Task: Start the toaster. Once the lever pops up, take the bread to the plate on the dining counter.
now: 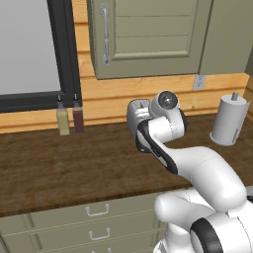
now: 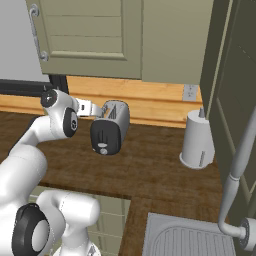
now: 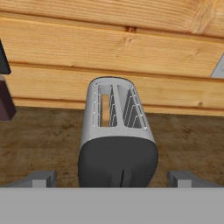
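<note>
Looking at the toaster: I have the toaster (image 2: 110, 127) standing on the dark wooden worktop (image 2: 155, 170), close to the wood-plank back wall (image 3: 131, 48), its black end face turned toward me.
Bread: from the hand view I see a tan slice, the bread (image 3: 105, 110), standing upright in the left slot; the right slot shows bare wire guides.
Lever: I can make out a thin vertical slot low on the black face in the hand view; the tab itself I cannot pick out there. In the right base view a small pale mark sits low on that face, the lever (image 2: 103, 146) as far as I can tell.
Gripper: my gripper (image 3: 111, 178) sits just short of the toaster's near end, jaws spread wide, one finger tip on each side of the black face and nothing between them but the toaster's end. I cannot tell whether either tip touches it.
Arm: in the left base view my arm (image 1: 163, 133) hides part of the toaster.
Right of toaster: a white paper-towel roll (image 2: 197, 140) stands upright, well apart from it.
Far left: two bottles (image 1: 70, 118), one pale and one dark, stand side by side against the wall.
Near right: a sink (image 2: 187, 240) and a cabinet door's curved handle (image 2: 237, 170).
</note>
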Robot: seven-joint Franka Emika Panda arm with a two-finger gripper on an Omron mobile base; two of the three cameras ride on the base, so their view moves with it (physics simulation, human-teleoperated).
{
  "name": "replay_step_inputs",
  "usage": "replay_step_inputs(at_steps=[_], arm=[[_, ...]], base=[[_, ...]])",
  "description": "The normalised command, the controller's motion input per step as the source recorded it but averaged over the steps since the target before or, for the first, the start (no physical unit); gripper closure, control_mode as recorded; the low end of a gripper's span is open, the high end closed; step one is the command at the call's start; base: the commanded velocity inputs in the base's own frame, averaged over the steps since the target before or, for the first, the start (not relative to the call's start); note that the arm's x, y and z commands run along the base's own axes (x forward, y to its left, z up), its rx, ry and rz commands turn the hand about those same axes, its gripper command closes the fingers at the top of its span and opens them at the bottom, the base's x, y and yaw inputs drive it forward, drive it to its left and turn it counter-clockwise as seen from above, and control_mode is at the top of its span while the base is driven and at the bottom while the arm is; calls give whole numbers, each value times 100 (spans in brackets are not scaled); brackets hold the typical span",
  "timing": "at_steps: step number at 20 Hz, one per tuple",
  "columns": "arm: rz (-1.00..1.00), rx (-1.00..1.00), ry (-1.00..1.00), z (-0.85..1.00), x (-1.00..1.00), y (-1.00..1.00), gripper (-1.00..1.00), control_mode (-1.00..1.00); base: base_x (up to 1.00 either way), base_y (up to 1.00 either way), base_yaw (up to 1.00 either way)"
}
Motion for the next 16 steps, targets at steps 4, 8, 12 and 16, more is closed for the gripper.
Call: replay_step_inputs(at_steps=[4,8,12,16], arm=[[0,0,0,0,0,0,-100,-100],[0,0,0,0,0,0,-100,-100],[0,0,0,0,0,0,-100,-100],[0,0,0,0,0,0,-100,-100]], base=[[0,0,0],[0,0,0],[0,0,0],[0,0,0]])
